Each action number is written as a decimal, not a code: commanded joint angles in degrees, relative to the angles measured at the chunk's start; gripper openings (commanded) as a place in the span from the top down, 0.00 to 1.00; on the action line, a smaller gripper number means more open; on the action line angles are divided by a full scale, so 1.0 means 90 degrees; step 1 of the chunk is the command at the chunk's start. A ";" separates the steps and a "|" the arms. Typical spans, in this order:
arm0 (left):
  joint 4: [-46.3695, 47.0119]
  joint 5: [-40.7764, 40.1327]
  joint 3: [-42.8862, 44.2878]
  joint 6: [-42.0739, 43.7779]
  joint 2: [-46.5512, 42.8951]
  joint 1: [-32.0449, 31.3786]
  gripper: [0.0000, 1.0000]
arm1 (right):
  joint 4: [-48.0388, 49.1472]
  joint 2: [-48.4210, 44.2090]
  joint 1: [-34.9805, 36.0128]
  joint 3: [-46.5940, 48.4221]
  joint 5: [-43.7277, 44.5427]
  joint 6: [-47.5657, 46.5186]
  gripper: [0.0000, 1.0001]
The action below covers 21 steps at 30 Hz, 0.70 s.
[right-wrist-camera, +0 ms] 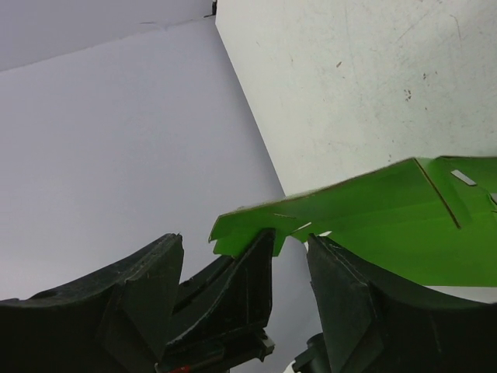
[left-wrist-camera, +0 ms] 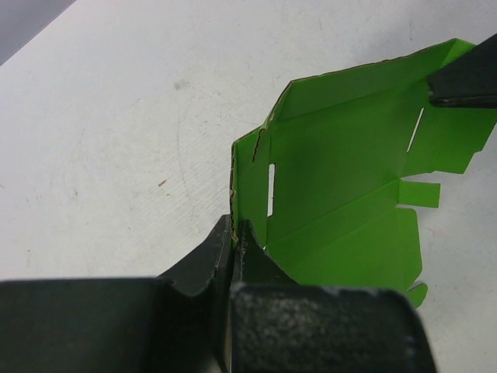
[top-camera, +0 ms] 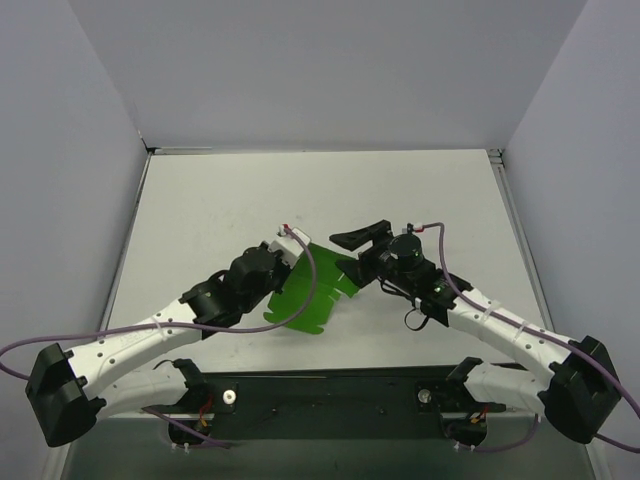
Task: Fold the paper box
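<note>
The paper box sat between the two arms, a little closer to the near edge of the table than to its middle, and it was more sheet than box. One long panel was lifted on its crease, with the side toward the left arm raised. The rest lay open: slots unfilled, small tabs sticking out free, no corner closed, no wall locked to another.

The left end effector was clamped tight on the raised edge of the card, pinching it between the jaws and holding that side up. The right end effector had its jaws apart at the opposite corner, the green edge lying in the gap and across one finger. No pinch showed there, so I judged it was not gripping.

By my reading the job was at an early stage: first creases started, one side secured. Left to do: raise the remaining walls, turn in the flaps, push the tabs into their slots.
</note>
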 commanded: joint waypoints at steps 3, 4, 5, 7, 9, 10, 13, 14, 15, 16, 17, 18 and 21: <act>0.0365 -0.0197 -0.0010 0.0072 -0.0189 -0.0195 1.00 | 0.1086 0.0743 -0.0077 -0.0033 -0.0330 0.0679 0.35; 0.0365 -0.0207 -0.0010 0.0091 -0.0198 -0.0234 1.00 | 0.1165 0.0908 -0.0087 -0.0033 -0.0370 0.0718 0.36; 0.0365 -0.0216 -0.0010 0.0082 -0.0198 -0.0254 1.00 | 0.1233 0.0987 -0.0087 -0.0042 -0.0428 0.0767 0.37; 0.0374 -0.0265 -0.0039 0.0111 -0.0218 -0.0293 1.00 | 0.1477 0.1124 -0.0106 -0.0081 -0.0448 0.0913 0.39; 0.0374 -0.0343 -0.0040 0.0130 -0.0208 -0.0351 1.00 | 0.1517 0.1163 -0.0097 -0.0091 -0.0419 0.0923 0.44; 0.0374 -0.0353 -0.0040 0.0140 -0.0198 -0.0352 1.00 | 0.1507 0.1173 -0.0087 -0.0101 -0.0400 0.0923 0.46; 0.0336 -0.0382 -0.0001 0.0121 -0.0130 -0.0361 1.00 | 0.1468 0.1203 -0.0077 -0.0101 -0.0341 0.0894 0.53; 0.0326 -0.0392 0.0009 0.0111 -0.0101 -0.0371 1.00 | 0.1458 0.1212 -0.0058 -0.0101 -0.0341 0.0884 0.56; 0.0326 -0.0392 0.0009 0.0092 -0.0091 -0.0371 1.00 | 0.1468 0.1212 -0.0067 -0.0130 -0.0341 0.0894 0.58; 0.0335 -0.0383 0.0009 0.0082 -0.0101 -0.0371 1.00 | 0.1487 0.1222 -0.0067 -0.0140 -0.0341 0.0904 0.60; 0.0345 -0.0382 0.0000 0.0082 -0.0120 -0.0381 1.00 | 0.1517 0.1222 -0.0067 -0.0159 -0.0350 0.0914 0.62; 0.0355 -0.0373 -0.0001 0.0072 -0.0130 -0.0371 1.00 | 0.1565 0.1232 -0.0067 -0.0198 -0.0351 0.0923 0.64; 0.0384 -0.0344 -0.0030 0.0053 -0.0159 -0.0371 1.00 | 0.1605 0.1271 -0.0067 -0.0208 -0.0341 0.0914 0.69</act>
